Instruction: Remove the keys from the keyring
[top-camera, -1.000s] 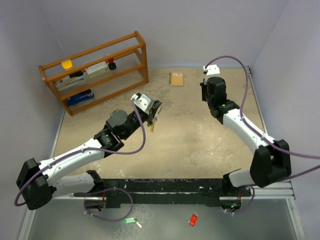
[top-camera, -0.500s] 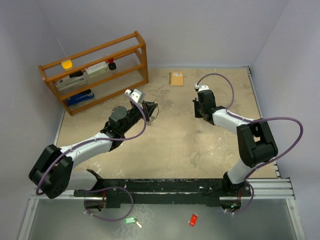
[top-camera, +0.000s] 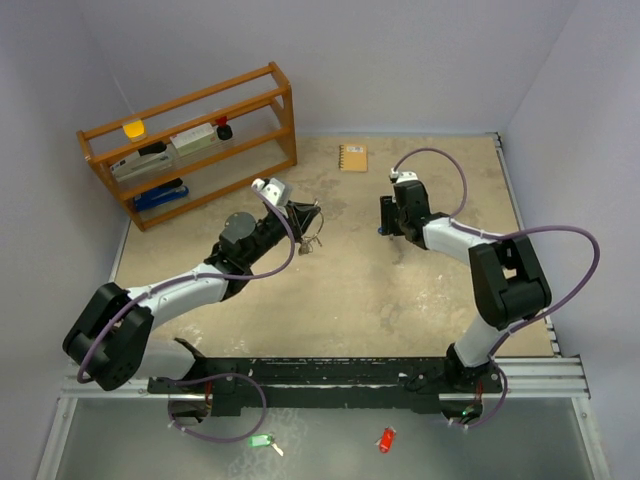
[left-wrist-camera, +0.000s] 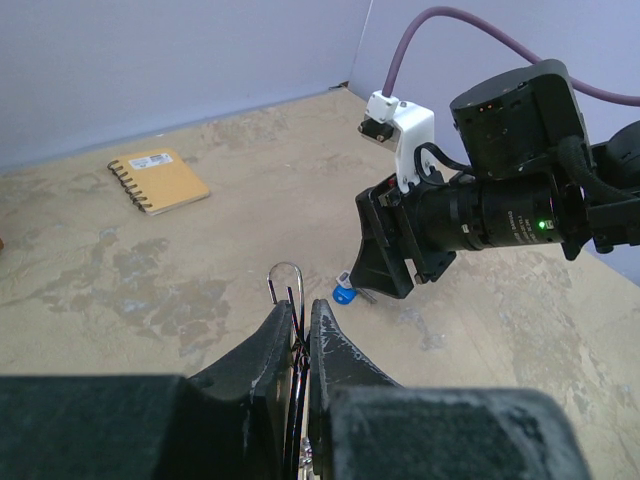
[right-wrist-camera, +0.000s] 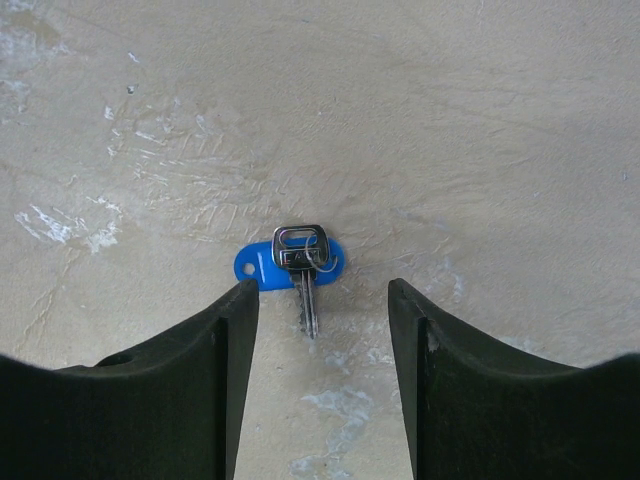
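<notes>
**A:** What is lying nearest the arm bases?

**B:** A green tag (top-camera: 260, 440) and a red tag (top-camera: 386, 440) are sitting at six o'clock, on the grey surface in front of the table (top-camera: 400, 290).

**A:** And mid-table?

**B:** The left gripper (left-wrist-camera: 302, 315) is clenching the keyring (left-wrist-camera: 285, 264), whose wire loop is poking out past the fingertips. At three o'clock from it, the right gripper (right-wrist-camera: 322, 290) is standing released with its jaws wide. A blue-tagged key (right-wrist-camera: 295, 262) is lying flat on the table just by the right gripper's jaws, touching neither.

**A:** Farther back?

**B:** A notebook (top-camera: 353, 157) is lying at twelve o'clock, and a wooden shelf (top-camera: 190, 140) is standing at ten.

**A:** Anything unclear?

**B:** The small keys (top-camera: 312, 240) hanging under the ring are blurring together from above. The left fingers are hiding the ring's lower part.
</notes>
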